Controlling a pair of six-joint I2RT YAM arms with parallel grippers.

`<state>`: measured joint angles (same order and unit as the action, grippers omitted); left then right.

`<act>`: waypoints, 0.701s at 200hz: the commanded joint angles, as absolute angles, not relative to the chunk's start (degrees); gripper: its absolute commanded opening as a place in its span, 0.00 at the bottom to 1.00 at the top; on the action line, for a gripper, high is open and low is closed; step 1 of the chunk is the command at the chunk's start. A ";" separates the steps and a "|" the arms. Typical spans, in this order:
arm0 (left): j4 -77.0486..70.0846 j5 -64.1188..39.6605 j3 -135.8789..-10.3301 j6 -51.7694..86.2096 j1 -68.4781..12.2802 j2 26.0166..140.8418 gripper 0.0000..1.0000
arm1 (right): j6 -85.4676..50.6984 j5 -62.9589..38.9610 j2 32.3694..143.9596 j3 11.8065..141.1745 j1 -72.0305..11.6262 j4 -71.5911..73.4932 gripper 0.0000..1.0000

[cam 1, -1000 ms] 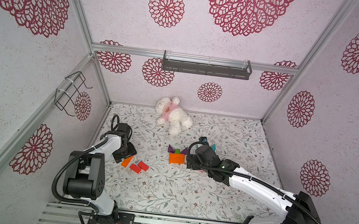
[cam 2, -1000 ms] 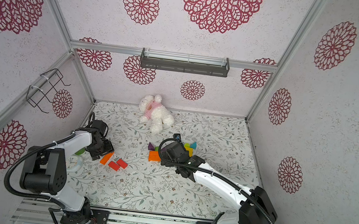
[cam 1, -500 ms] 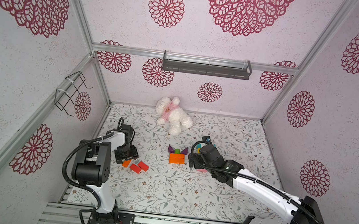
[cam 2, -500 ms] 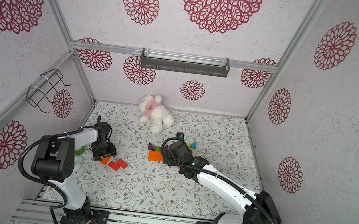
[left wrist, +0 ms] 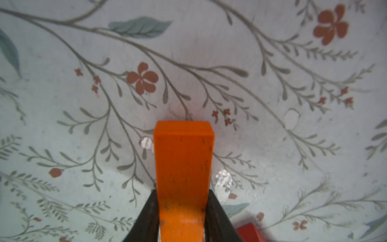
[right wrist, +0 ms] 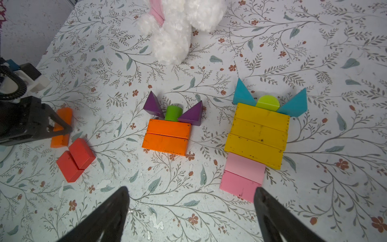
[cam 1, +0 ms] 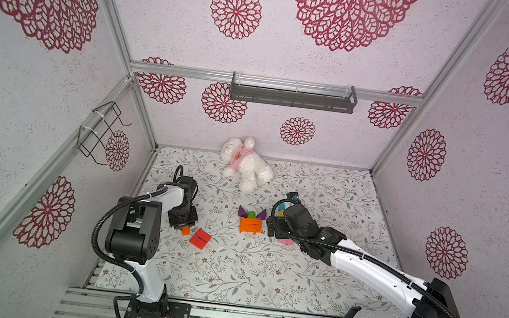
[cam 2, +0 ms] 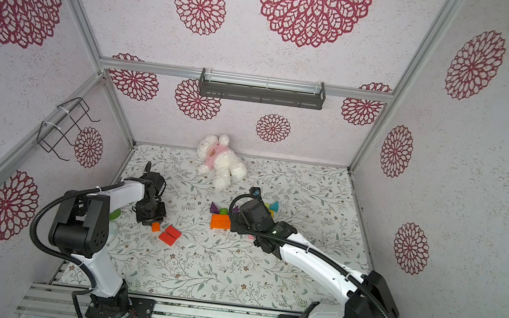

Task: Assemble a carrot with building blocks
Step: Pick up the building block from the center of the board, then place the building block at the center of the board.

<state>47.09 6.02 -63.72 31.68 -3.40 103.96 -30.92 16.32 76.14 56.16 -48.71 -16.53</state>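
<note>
Left gripper (left wrist: 182,193) grips a loose orange bar (left wrist: 184,150), well left of the half-built orange carrot (cam 1: 251,225) and nearer than it, two red blocks (cam 1: 200,239) alongside. Right gripper (right wrist: 190,189), jaws spread wide and empty, hovers just right of that carrot; the plush bear (cam 1: 247,167) lies beyond it.

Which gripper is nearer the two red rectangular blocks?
Left. The left gripper, shut on an orange rectangular bar, is beside the red blocks; the right gripper, open, is just right of the paired orange bars.

A cylinder (right wrist: 173,112) sits between 2 triangles (right wrist: 152,105), behind 2 bars (right wrist: 167,136).
</note>
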 commanded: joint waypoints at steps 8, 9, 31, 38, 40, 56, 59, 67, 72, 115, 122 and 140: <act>49.10 10.24 -66.31 31.75 -5.27 103.07 0.22 | -29.95 17.61 73.77 55.87 -48.20 -16.35 0.94; 49.25 10.35 -66.47 31.78 -5.40 102.99 0.22 | -29.96 17.68 73.76 55.84 -48.23 -16.39 0.94; 52.02 12.29 -70.35 31.35 -9.58 98.35 0.22 | -29.63 19.17 73.14 55.42 -48.07 -17.03 0.94; 53.00 12.16 -71.70 31.15 -11.43 97.05 0.23 | -29.60 19.89 72.83 55.10 -47.95 -17.22 0.94; 53.17 12.05 -72.13 31.06 -11.82 96.82 0.23 | -29.62 20.18 72.70 55.04 -47.91 -17.23 0.94; 53.88 10.28 -74.13 30.34 -17.29 95.06 0.24 | -29.85 21.63 71.64 53.77 -47.00 -17.40 0.94; 53.78 9.77 -74.29 30.12 -18.39 94.83 0.24 | -29.95 22.00 71.49 53.52 -46.80 -17.52 0.93; 52.82 8.31 -74.29 28.95 -21.65 94.42 0.25 | -30.31 22.84 70.83 52.93 -46.08 -17.85 0.93; 52.03 7.24 -74.12 27.93 -23.79 94.24 0.25 | -30.56 23.13 70.41 52.52 -45.62 -18.04 0.93; 50.91 6.06 -75.97 15.38 -40.58 98.78 0.24 | -32.47 24.89 65.47 49.21 -40.85 -19.52 0.93; 50.89 5.13 -76.11 13.72 -41.71 99.83 0.23 | -32.68 24.81 64.74 48.94 -40.21 -19.68 0.93; 51.58 2.81 -77.07 11.03 -42.84 102.86 0.21 | -32.78 24.76 63.68 48.62 -38.87 -20.14 0.93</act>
<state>49.78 5.32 -75.77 18.50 -42.54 99.44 -31.62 22.72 66.26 48.62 -40.40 -18.90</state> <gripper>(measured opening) 0.329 0.928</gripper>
